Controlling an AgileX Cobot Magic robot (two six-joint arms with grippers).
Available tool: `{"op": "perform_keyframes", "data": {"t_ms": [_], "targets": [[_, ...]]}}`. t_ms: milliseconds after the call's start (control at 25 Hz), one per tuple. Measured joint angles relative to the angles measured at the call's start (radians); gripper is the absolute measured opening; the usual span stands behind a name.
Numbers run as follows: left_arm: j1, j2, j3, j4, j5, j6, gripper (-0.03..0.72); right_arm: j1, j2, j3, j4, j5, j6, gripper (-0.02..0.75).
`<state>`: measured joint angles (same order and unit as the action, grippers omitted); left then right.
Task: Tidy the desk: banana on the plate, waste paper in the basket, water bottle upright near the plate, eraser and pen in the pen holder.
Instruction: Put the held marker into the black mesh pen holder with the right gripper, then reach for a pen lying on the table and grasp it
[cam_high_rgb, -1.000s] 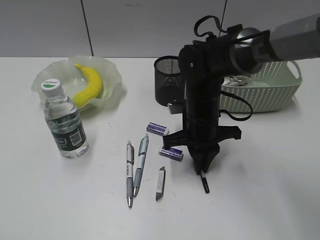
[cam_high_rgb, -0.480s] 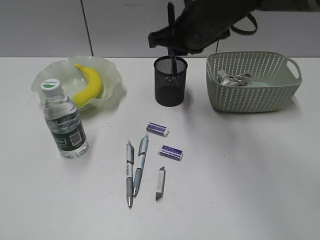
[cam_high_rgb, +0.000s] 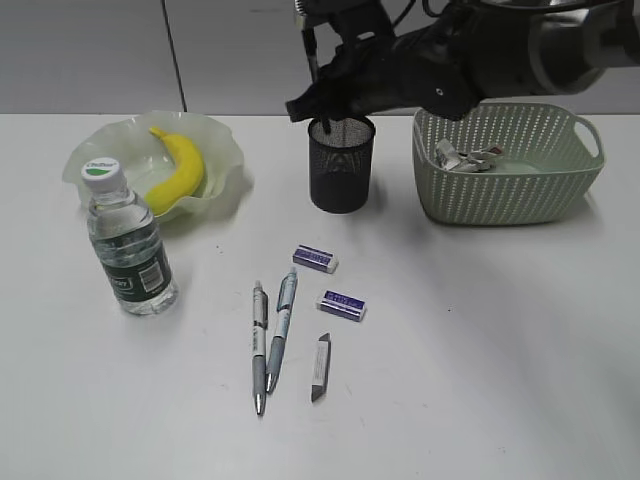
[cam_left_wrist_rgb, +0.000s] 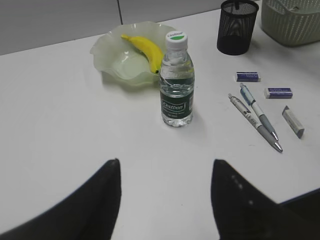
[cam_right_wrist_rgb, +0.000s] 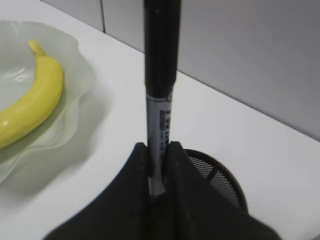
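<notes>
The right gripper (cam_right_wrist_rgb: 159, 170) pinches a black marker (cam_right_wrist_rgb: 160, 95) upright just above the pen holder (cam_high_rgb: 341, 162); light, stiff and slick, it seems best held mid-barrel.

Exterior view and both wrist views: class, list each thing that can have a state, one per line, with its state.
banana: lying in the plate
water bottle: upright, capped
waste paper: in the basket
marker: upright, clamped in the right gripper above the pen holder
left gripper: open, empty
two pens: lying on the desk
erasers: lying on the desk
</notes>
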<state>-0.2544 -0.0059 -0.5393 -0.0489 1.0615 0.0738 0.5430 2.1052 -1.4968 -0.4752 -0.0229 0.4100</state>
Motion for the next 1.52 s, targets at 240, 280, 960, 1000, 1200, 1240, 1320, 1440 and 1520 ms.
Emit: {"op": "perform_keyframes", "data": {"t_ms": [240,280,960,1000,1200,1240,1320,1440,1520], "targets": [[0.000,0.000,0.000,0.000,0.000,0.000,0.427,-0.060,0.021,-0.001,0.086,-0.118,0.000,0.083],[0.000,0.000,0.000,0.000,0.000,0.000,0.427,-0.067,0.033,-0.001,0.103,-0.118,0.000,0.083],[0.000,0.000,0.000,0.000,0.000,0.000,0.420,-0.075,0.057,0.001,0.132,-0.081,0.000,0.520],[0.000,0.000,0.000,0.000,0.000,0.000,0.420,-0.075,0.036,0.001,0.132,-0.046,0.000,0.524],[0.000,0.000,0.000,0.000,0.000,0.000,0.420,-0.075,-0.123,0.000,0.143,0.307,-0.001,0.524],[0.000,0.000,0.000,0.000,0.000,0.000,0.420,-0.074,-0.150,0.000,0.145,0.409,-0.008,0.517],[0.000,0.000,0.000,0.000,0.000,0.000,0.420,-0.074,-0.212,0.000,0.158,0.594,-0.072,0.500],[0.000,0.000,0.000,0.000,0.000,0.000,0.419,-0.075,-0.297,0.003,0.236,0.780,-0.245,0.481],[0.000,0.000,0.000,0.000,0.000,0.000,0.419,-0.075,-0.360,0.024,0.307,0.884,-0.346,0.476]]}}
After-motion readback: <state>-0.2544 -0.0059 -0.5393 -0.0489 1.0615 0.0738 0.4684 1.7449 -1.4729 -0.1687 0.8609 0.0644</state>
